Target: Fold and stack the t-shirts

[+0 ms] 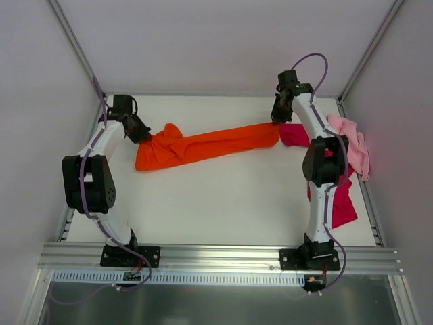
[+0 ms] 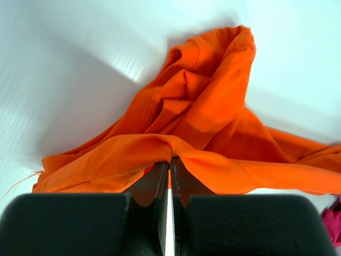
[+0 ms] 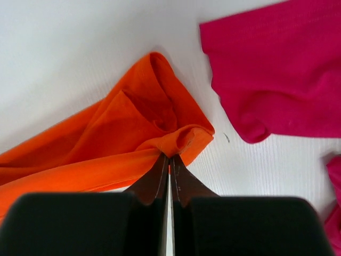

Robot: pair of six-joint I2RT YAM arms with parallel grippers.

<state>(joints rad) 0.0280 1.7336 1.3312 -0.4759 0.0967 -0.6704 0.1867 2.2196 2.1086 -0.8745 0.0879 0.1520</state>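
Observation:
The orange t-shirt (image 1: 203, 145) is stretched in a long rumpled band across the far part of the white table. My left gripper (image 1: 141, 133) is shut on its bunched left end (image 2: 160, 144). At the other end, my right gripper (image 1: 277, 116) is shut on a pinched fold of orange cloth (image 3: 178, 141). The magenta-red t-shirt (image 1: 342, 203) lies under and beside the right arm, and one edge of it shows in the right wrist view (image 3: 277, 74). The light pink t-shirt (image 1: 353, 145) is crumpled at the right edge.
Grey walls with metal frame posts (image 1: 71, 40) close in the table on the left, back and right. An aluminium rail (image 1: 216, 256) carrying both arm bases runs along the near edge. Bare white tabletop (image 1: 216, 203) lies in front of the orange shirt.

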